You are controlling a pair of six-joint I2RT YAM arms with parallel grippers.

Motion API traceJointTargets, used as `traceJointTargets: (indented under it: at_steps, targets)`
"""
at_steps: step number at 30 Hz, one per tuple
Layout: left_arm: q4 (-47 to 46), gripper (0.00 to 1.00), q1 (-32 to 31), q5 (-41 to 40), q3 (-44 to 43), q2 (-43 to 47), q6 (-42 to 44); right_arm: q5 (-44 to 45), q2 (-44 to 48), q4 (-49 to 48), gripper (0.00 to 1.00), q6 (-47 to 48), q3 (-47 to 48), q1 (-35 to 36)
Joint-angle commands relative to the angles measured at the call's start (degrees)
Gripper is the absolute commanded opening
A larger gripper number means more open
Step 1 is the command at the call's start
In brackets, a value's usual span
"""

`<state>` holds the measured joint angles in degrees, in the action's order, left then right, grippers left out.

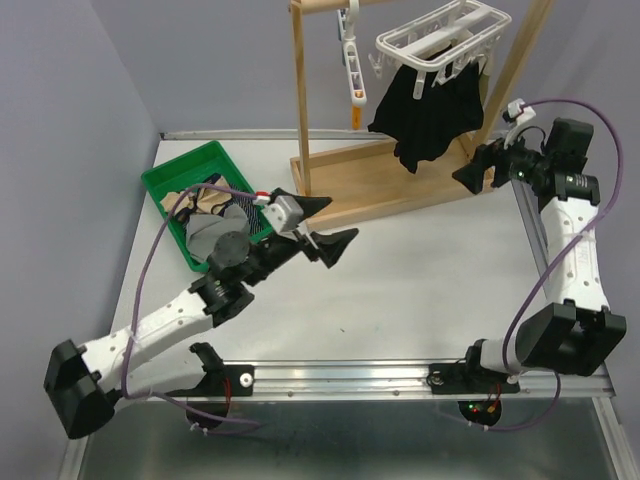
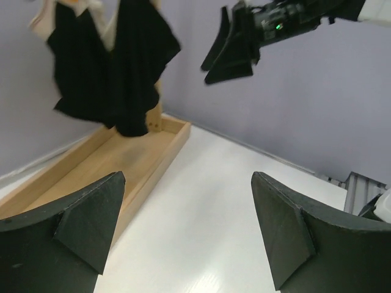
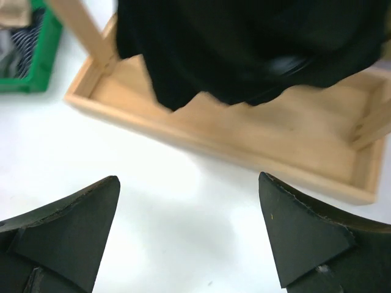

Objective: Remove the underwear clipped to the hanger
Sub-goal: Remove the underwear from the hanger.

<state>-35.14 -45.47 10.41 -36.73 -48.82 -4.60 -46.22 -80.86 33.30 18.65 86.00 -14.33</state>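
Your left gripper (image 1: 342, 217) stands with jaws wide apart and empty, just beside the green bin (image 1: 160, 180) where loose garments (image 1: 205, 235) lie. Your right gripper (image 1: 478, 165), also spread and empty, faces the black underwear (image 1: 430, 105) clipped to the white hanger (image 1: 440, 40) above the wooden stand (image 1: 380, 185), seemingly lined up to pull.

A green bin (image 1: 180, 165) sits far left on the white table (image 1: 420, 290); a wooden stand (image 1: 370, 185) rises to its right.
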Motion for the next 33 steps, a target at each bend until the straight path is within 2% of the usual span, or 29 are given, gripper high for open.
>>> traceJointTargets:
  at_steps: [1,5,10,17,21,33]
  targets:
    - [-13.45,0.96,-9.09,-7.95,-10.27,-11.01,10.81,-8.18,6.67,3.09,1.0,6.48,-9.32,0.26]
    - [-19.08,0.96,-12.36,-7.26,-21.42,-25.58,18.03,-11.44,8.87,2.74,1.0,10.08,-16.99,0.26]
    - [-27.77,0.97,-12.36,-5.15,-31.26,-37.03,24.54,-9.6,12.13,-0.77,1.0,11.84,-23.24,0.26]
    - [-29.38,0.99,-12.1,-6.2,-49.03,-53.12,31.75,-11.1,12.13,-1.92,1.0,12.28,-26.49,0.53]
    - [-27.97,0.99,-10.52,-5.32,-59.74,-61.29,31.94,-10.03,12.57,-1.92,1.0,11.84,-27.28,2.28]
    - [-23.84,0.98,-6.47,-5.84,-79.01,-73.43,30.0,-7.05,13.8,-2.01,1.0,11.58,-27.2,5.54]
